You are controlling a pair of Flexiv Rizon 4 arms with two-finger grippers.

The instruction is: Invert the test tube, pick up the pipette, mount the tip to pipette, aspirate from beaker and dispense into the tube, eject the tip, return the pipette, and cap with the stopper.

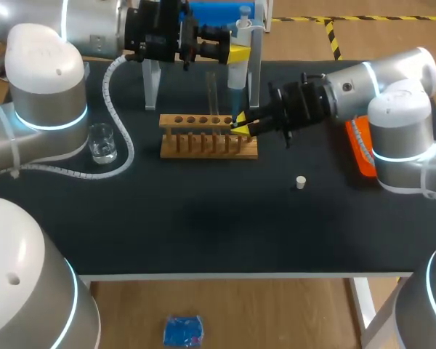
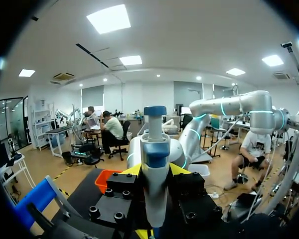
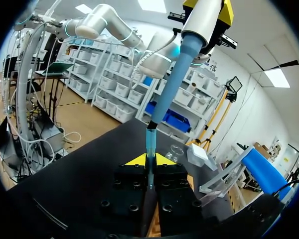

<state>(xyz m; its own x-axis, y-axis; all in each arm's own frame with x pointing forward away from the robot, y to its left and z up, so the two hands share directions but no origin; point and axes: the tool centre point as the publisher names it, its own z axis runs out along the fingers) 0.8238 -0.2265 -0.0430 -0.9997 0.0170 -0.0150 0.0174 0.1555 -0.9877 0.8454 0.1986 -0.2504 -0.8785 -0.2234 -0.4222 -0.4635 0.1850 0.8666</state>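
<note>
My left gripper (image 1: 231,52) is shut on the white and blue pipette (image 1: 239,69) and holds it upright over the right end of the wooden rack (image 1: 182,147). In the left wrist view the pipette (image 2: 154,169) stands between the yellow fingers (image 2: 131,172). A blue tip (image 3: 150,149) sits on the pipette's lower end, and my right gripper (image 3: 149,160) is shut on that tip. From above, the right gripper (image 1: 241,128) is just over the rack's right end. A clear test tube (image 1: 212,89) stands upright in the rack. The beaker (image 1: 102,142) is at the left and the white stopper (image 1: 300,182) lies at the right.
The pipette stand (image 1: 151,83) with clear legs stands behind the rack. An orange tip box (image 1: 360,153) lies at the right edge under my right arm. A white cable (image 1: 116,109) loops around the beaker. Open black tabletop stretches in front of the rack.
</note>
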